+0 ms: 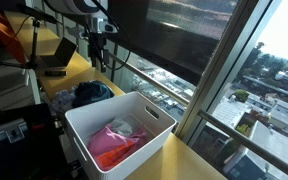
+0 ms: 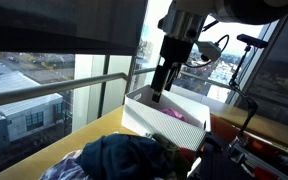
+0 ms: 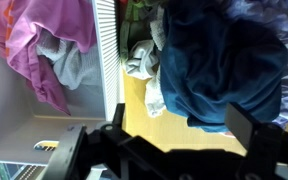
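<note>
Jaws over clothes pile (image 1: 84, 95), beside white bin (image 1: 154, 135) on table (image 1: 196, 160).
Jaws are spread wide; nothing is gripped.

A yellow worktop (image 2: 44, 150) runs along the window (image 2: 24, 70). A dark blind (image 2: 64, 25) covers the window's top, and a grey railing (image 2: 44, 92) crosses its lower part.

Gripper (image 2: 160, 96): black, boxy body with two slim dark fingers (image 3: 252, 128).
Wrist (image 2: 176, 48): dark grey block just above the gripper.
Arm (image 2: 189, 12): white, rounded, glossy links above the gripper.
</note>
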`<action>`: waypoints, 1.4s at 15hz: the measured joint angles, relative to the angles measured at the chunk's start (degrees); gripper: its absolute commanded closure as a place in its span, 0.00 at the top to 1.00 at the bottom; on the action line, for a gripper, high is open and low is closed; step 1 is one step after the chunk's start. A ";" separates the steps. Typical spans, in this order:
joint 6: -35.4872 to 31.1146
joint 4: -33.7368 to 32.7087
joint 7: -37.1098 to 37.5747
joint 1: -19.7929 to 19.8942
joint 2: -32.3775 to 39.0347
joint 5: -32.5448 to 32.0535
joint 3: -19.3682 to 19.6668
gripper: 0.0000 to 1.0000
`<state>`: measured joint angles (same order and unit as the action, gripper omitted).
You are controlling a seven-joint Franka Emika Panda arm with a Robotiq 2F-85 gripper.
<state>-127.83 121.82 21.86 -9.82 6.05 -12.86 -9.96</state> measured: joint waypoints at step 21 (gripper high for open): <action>-5.76 -14.75 6.76 -14.04 33.48 -11.40 7.87 0.37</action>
<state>-133.59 107.07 28.62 -23.85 39.53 -24.26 -2.09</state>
